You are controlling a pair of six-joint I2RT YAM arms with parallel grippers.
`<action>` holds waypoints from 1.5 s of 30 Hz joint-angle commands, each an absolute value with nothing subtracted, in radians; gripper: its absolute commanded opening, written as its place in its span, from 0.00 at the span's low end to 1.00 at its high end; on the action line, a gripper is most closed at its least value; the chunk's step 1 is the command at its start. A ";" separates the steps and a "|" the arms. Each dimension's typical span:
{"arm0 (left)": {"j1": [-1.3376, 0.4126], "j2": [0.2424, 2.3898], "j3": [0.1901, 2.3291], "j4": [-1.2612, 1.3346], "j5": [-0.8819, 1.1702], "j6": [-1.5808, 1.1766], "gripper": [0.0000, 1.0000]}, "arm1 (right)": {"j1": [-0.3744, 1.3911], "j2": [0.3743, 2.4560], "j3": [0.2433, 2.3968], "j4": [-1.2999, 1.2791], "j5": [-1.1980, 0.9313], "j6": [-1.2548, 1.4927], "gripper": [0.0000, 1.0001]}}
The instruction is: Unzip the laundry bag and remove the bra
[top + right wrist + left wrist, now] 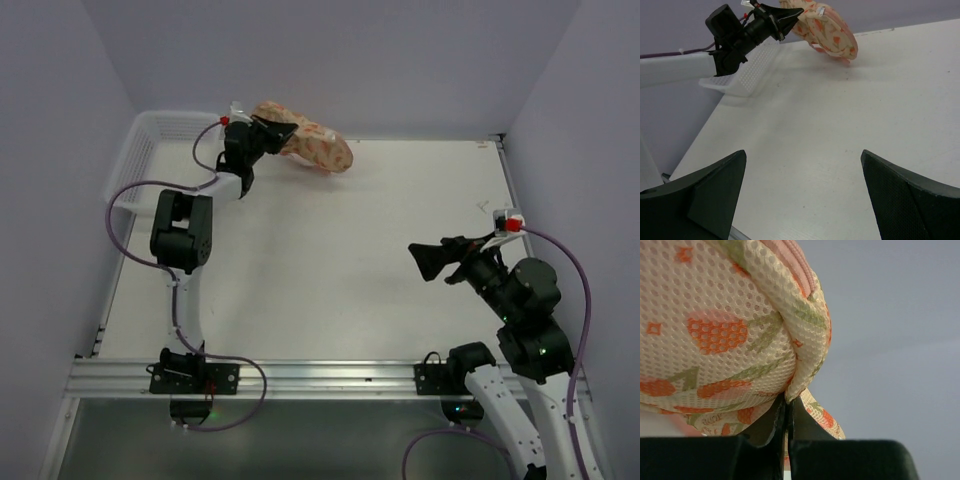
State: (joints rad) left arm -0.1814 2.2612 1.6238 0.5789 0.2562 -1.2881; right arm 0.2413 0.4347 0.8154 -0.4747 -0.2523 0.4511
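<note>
The laundry bag point(312, 146) is a cream pouch with orange print, held in the air over the far part of the table. My left gripper point(277, 133) is shut on a fold of its fabric at its left end, holding it up. In the left wrist view the bag point(725, 335) fills the upper left, with its pink zipper trim on top and my left gripper point(788, 407) pinching its edge. My right gripper point(425, 262) is open and empty over the right part of the table. It sees the bag point(827, 31) far off. The bra is not in view.
A white plastic lattice basket point(135, 158) stands at the far left corner, beside the left arm; it also shows in the right wrist view point(747, 77). Grey walls close the table at the back and both sides.
</note>
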 commanded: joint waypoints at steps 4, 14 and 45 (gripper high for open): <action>-0.397 2.031 1.431 0.733 0.541 -1.230 0.00 | 0.244 0.353 0.842 -0.525 -0.184 0.469 0.99; -0.558 1.840 0.804 1.017 0.562 -1.215 0.45 | 0.244 0.291 0.735 -0.519 -0.209 0.471 0.99; -0.509 1.281 0.672 -0.104 0.249 -0.730 0.88 | 0.443 1.273 0.704 -0.224 -0.278 0.655 0.99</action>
State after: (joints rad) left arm -0.5468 1.3296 0.6376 -0.0193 0.2733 -0.7837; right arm 0.4397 1.1553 0.5720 -0.3332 -0.2626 0.6926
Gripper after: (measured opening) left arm 0.874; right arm 0.986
